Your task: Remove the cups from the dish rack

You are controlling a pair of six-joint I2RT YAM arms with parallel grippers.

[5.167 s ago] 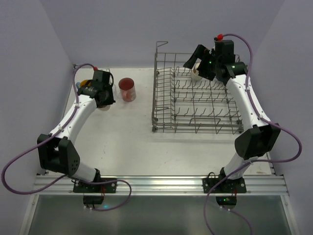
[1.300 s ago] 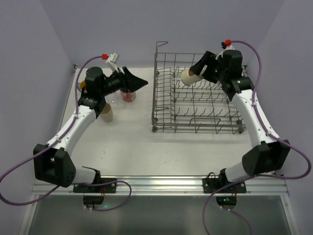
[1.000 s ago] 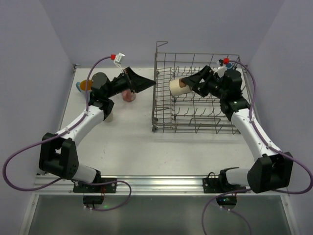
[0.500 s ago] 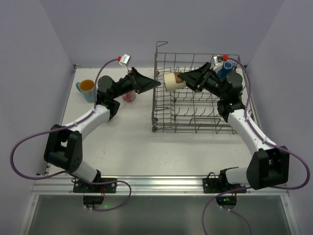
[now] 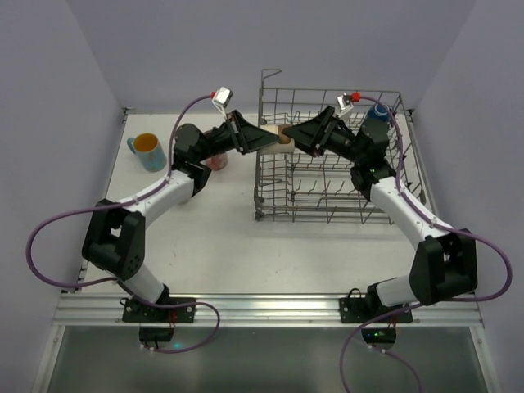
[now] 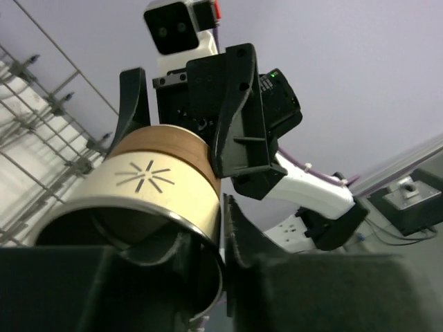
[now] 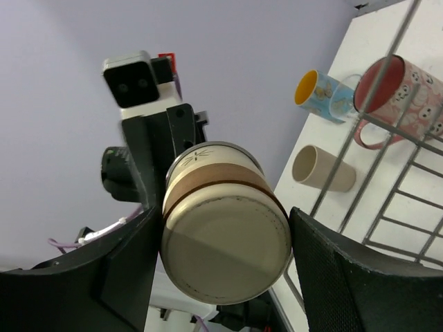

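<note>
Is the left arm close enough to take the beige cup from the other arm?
Probably yes. The right gripper holds the beige cup out sideways by its base, near the dish rack's left wall, and the left gripper's fingers straddle the cup's rim with nothing in the way.

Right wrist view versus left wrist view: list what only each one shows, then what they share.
Only right wrist: the closed base of the banded cup; the blue mug, pink-red cup and plain beige cup on the table. Only left wrist: the banded cup's open mouth, one left gripper finger inside. Both: that cup's star mark, dish rack wires, the right gripper around its base.
</note>
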